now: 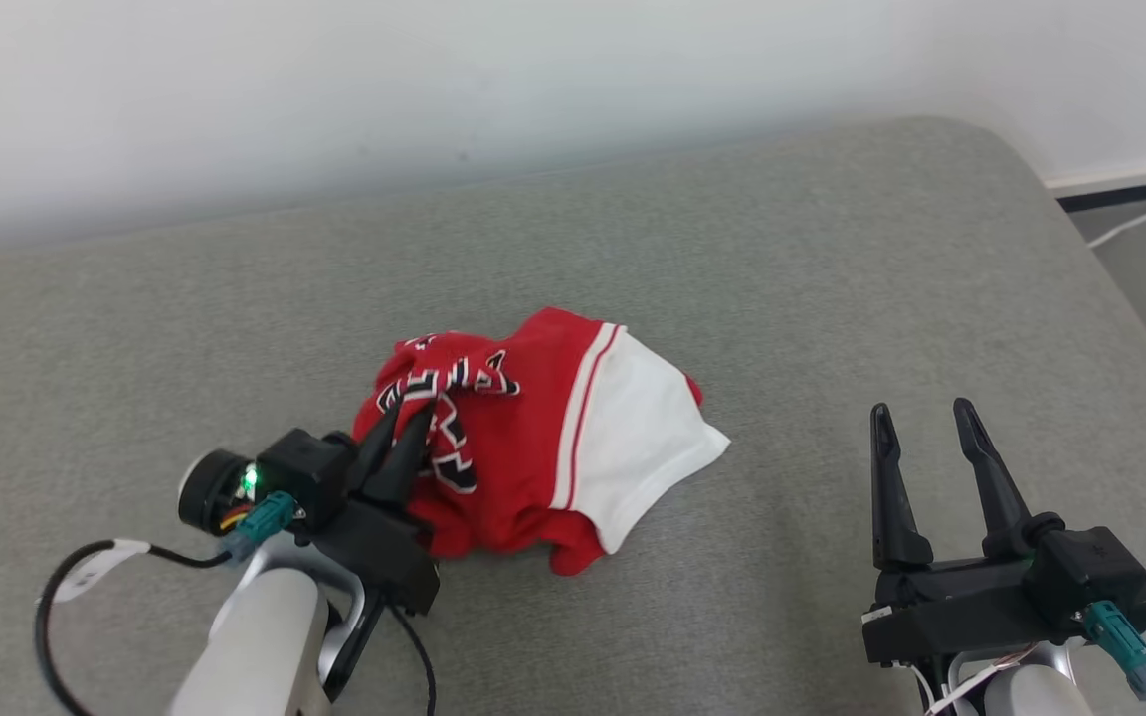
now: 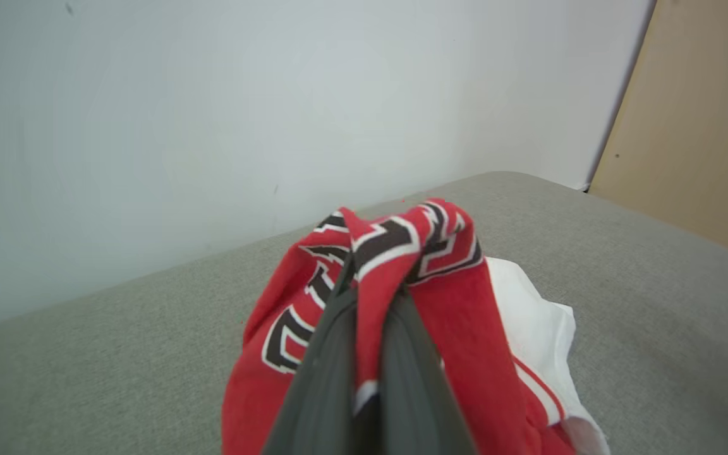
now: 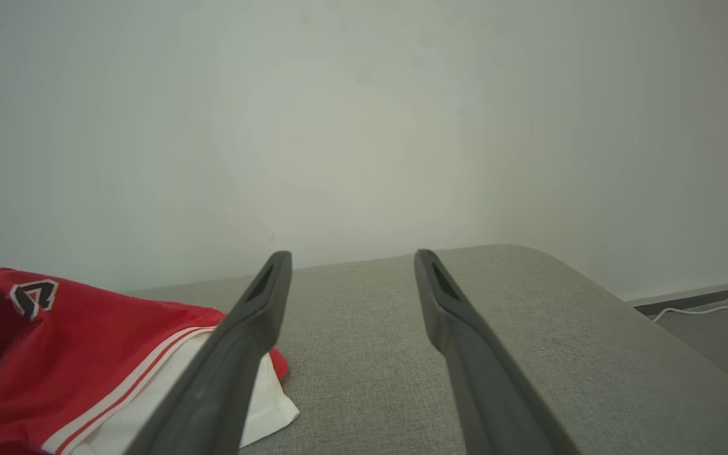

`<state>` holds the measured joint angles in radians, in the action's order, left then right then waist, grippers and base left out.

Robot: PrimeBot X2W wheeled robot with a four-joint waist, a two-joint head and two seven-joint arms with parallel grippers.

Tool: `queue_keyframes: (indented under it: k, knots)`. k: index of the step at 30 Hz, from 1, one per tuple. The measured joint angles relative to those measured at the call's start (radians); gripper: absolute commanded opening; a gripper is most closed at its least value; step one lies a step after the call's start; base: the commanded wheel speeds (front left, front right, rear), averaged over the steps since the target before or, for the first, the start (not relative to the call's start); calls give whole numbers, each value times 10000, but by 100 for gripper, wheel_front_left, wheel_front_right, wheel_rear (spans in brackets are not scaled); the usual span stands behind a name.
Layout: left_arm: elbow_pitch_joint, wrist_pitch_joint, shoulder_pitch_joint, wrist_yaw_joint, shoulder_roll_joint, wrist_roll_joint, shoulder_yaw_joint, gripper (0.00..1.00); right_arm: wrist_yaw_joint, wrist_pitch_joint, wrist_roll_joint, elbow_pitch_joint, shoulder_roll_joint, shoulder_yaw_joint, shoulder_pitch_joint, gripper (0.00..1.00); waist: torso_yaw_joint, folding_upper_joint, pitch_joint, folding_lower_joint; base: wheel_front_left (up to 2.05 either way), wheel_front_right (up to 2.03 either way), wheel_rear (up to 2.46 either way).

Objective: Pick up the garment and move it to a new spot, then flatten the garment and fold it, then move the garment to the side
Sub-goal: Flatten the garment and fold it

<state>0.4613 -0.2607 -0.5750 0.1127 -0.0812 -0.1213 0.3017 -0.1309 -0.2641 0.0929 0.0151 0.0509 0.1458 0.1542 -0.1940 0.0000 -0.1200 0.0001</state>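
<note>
Two left jaws tight on garment

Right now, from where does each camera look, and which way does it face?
Head view: on the head, facing forward and down at the garment on the grey table top; left hand gripping it, right hand open.
Left wrist view: along the left hand's fingers, toward the wall.
Right wrist view: along its open fingers, toward the wall.
All three share the garment.
</note>
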Motion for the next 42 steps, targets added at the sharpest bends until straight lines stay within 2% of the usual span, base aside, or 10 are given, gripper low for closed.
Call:
queue_keyframes:
  k: [5, 15, 19, 25, 26, 27, 28, 34, 42]
  knots:
    - [-1244, -4, 243, -184, -84, -13, -226, 0, -2, 0, -29, -25, -2, -15, -13, 100, 521, 0, 52, 0, 0, 0, 0]
    - [-3346, -12, 2278, -746, -610, -203, -821, 0, -2, 2, -46, -6, -2, -73, -73, 100, 1721, 0, 141, 0, 0, 0, 0]
    - [-3519, -12, 3207, -988, -711, -347, -1028, 0, 0, 0, -58, 15, -4, -59, -75, 100, 2214, 0, 126, -1, 0, 0, 0]
    - [-3308, -13, 3642, -1135, -723, -642, -1321, 0, 0, 0, -63, 40, -4, -35, -39, 100, 2514, 0, -14, -1, 0, 0, 0]
    - [-3208, -13, 3681, -1147, -719, -642, -1329, 17, 0, 0, -65, 56, -4, -25, -28, 100, 2534, 0, -36, -1, 0, 0, 0]
    - [-3131, -13, 3698, -1149, -713, -642, -1338, 76, -2, 0, -65, 71, -4, -17, -17, 100, 2547, 0, -50, -1, 0, 0, 0]
    - [-3099, -13, 3698, -1151, -711, -642, -1354, 100, 0, 0, -65, 82, -4, -8, -12, 100, 2549, 0, -56, -1, 0, 0, 0]
    - [-3490, -13, 3714, -1258, -625, -625, -1684, 100, 0, 0, -65, 184, -4, 2, -6, 100, 2516, 0, 32, -1, 0, 0, 0]
    - [-5047, -13, 4079, -1221, -343, -314, -1801, 100, 0, 0, -59, 226, -4, -2, -30, 100, 2460, 0, 234, -1, 0, 0, 0]
